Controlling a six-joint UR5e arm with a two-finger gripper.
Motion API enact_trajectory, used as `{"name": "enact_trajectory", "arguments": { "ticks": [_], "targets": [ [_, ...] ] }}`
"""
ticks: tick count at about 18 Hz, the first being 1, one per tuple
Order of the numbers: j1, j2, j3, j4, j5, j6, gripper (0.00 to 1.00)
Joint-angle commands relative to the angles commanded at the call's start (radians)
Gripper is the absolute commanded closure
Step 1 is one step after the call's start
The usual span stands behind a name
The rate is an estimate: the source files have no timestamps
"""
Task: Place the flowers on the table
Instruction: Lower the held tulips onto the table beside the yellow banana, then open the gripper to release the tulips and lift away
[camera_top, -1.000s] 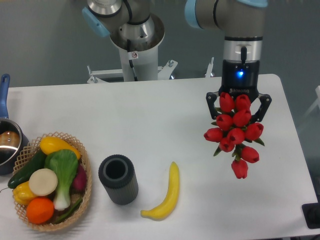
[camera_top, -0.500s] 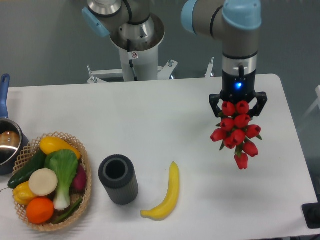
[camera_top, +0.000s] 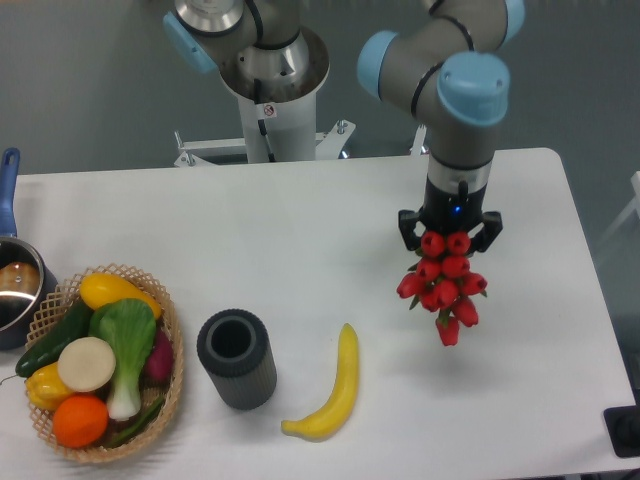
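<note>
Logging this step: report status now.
Pincer shut on flowers, above table. Banana lies left of drop spot, apart.

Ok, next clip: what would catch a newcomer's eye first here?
The red flowers hanging from the pincer over the right half of the white table. After that, the basket of colourful vegetables at front left, with a dark cylinder and a banana beside it.

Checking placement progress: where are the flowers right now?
The flowers hang from the gripper over the table's right half, up and right of the banana.
</note>
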Motion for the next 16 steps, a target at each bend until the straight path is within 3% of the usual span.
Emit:
{"name": "enact_trajectory", "arguments": {
  "ticks": [8, 11, 13, 16],
  "targets": [
    [-0.049, -0.115, 0.015, 0.012, 0.017, -0.015, 0.43],
    [-0.049, -0.134, 0.018, 0.014, 0.023, -0.015, 0.43],
    [-0.049, -0.132, 0.02, 0.015, 0.023, -0.012, 0.25],
    [-0.049, -0.129, 0.025, 0.017, 0.023, -0.008, 0.12]
  ]
}}
